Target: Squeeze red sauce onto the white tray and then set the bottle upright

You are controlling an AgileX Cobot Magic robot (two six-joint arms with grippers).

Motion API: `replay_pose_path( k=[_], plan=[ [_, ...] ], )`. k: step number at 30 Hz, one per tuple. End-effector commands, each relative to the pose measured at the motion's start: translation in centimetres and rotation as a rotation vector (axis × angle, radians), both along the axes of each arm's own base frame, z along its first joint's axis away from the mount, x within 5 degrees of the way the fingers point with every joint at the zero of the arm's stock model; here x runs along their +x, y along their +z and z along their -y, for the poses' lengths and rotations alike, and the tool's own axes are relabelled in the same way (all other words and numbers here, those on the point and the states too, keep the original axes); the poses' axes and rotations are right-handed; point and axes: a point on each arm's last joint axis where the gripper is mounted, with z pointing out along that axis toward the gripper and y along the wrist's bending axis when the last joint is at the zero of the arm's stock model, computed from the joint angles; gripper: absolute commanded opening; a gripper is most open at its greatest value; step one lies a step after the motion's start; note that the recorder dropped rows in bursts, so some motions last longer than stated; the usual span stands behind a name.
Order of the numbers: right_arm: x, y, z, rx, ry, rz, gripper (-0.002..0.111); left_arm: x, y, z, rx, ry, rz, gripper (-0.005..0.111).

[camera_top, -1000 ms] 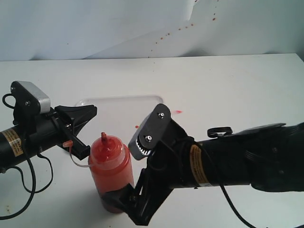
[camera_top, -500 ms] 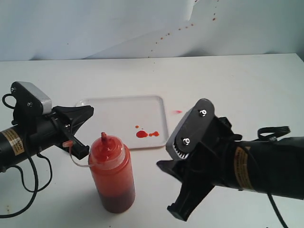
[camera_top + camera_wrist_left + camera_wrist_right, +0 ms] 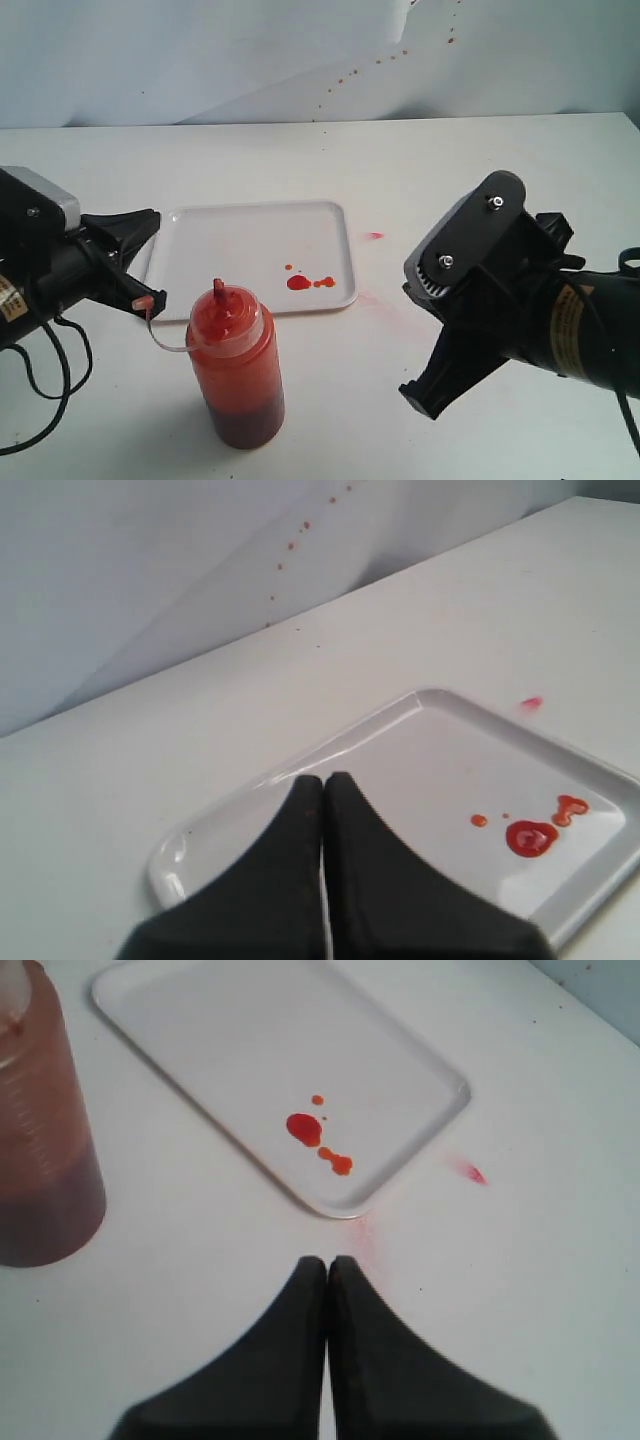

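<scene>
Bottle [image 3: 237, 368] upright nr tray [image 3: 230, 250], sauce [image 3: 298, 283] on it.

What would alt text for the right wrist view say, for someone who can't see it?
A white tray on a white table holds a few drops of red sauce. The shut black gripper points toward it, and a sauce bottle stands nearby.

1. The translucent orange-red plastic squeeze bottle [image 3: 237, 375] stands upright on the white bench [image 3: 480, 170], just in front of the flat white rectangular plastic tray [image 3: 230, 245]. It is the one tall obstacle.
2. Its thin tethered cap [image 3: 148, 299] juts out sideways, just beside the left hand [image 3: 322, 778].
3. Open bench lies between the bottle and the right hand [image 3: 327, 1260], and behind the tray.
4. The tray is low, bearing only glossy red sauce drops [image 3: 298, 283]; passage above it is free.
</scene>
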Motion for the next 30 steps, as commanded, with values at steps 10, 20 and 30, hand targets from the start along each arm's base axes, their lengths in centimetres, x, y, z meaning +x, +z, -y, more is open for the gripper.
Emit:
replay_pose_path(
  k=[10,20,30],
  plan=[
    [0.3,-0.1,1.0,-0.007,-0.126,-0.019,0.0,-5.0,4.1,-1.6,-0.098,0.084,0.208,0.0],
    [0.5,0.1,1.0,0.035,-0.152,-0.004,0.0,-9.5,6.9,-3.1,-0.204,0.135,0.388,0.0],
    [-0.9,3.3,1.5,0.208,-0.112,0.059,0.0,-10.8,7.3,-3.5,-0.225,0.154,0.35,0.0]
  ],
)
